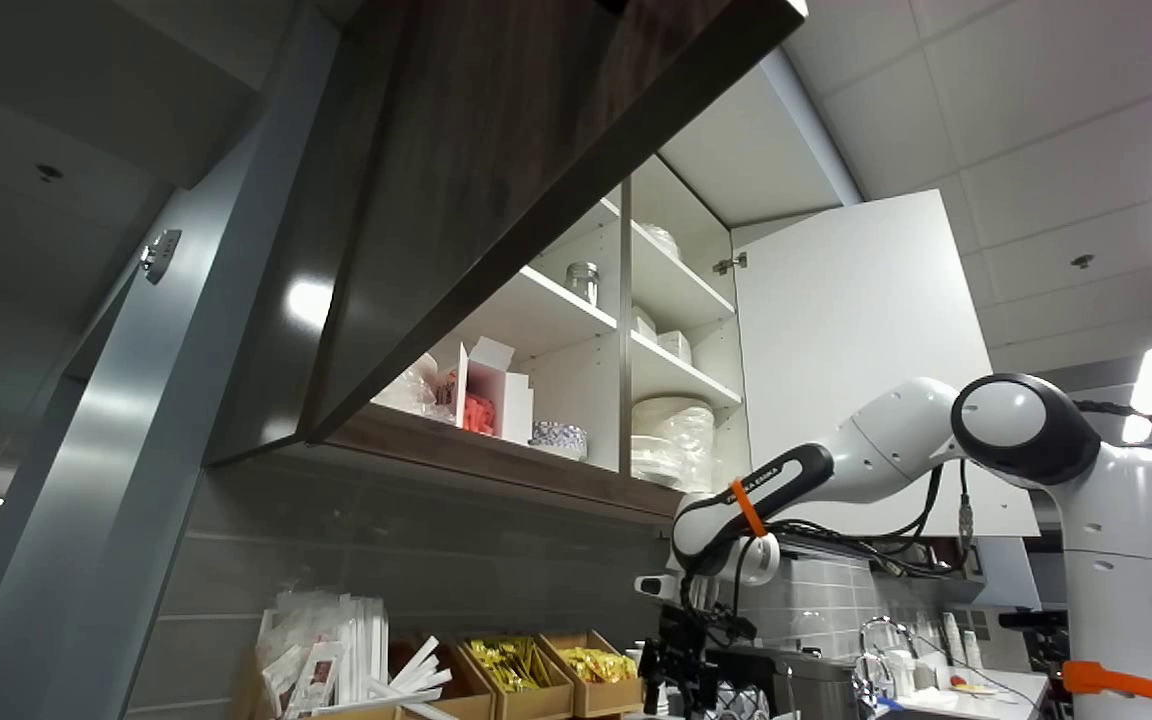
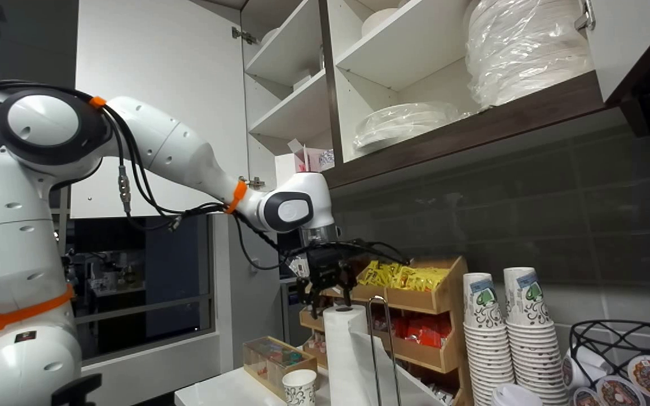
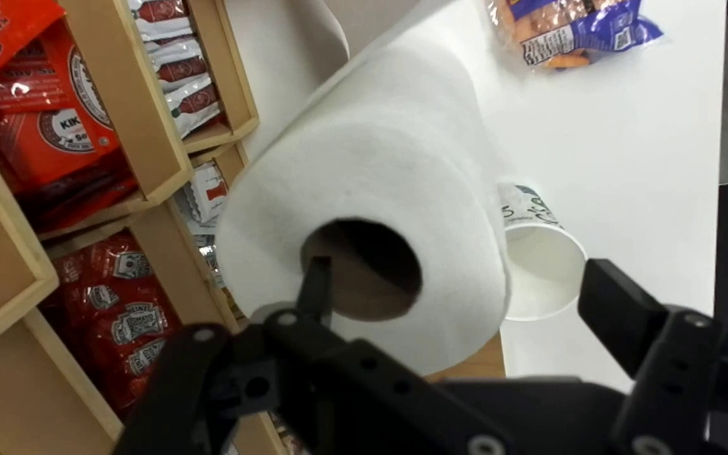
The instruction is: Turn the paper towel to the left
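The white paper towel roll [image 2: 339, 361] stands upright on the counter, with a loose sheet hanging at its side. In the wrist view the roll [image 3: 364, 170] shows its round top and dark core hole. My gripper [image 2: 330, 311] is open, pointing down just above the top of the roll. In the wrist view the gripper [image 3: 462, 268] has one finger over the core hole and the other beside the roll, past a paper cup. I cannot tell if the first finger reaches into the hole. In an exterior view the gripper [image 1: 674, 680] shows low down; the roll cannot be made out there.
A paper cup [image 2: 299, 386] stands close to the roll. A wire loop [image 2: 384, 338] rises beside it. A wooden condiment rack [image 2: 438, 301], stacked cups [image 2: 488, 338] and a glass-topped box [image 2: 280, 363] are near. An open cabinet [image 2: 471, 129] hangs above. A snack bag [image 3: 582, 31] lies behind.
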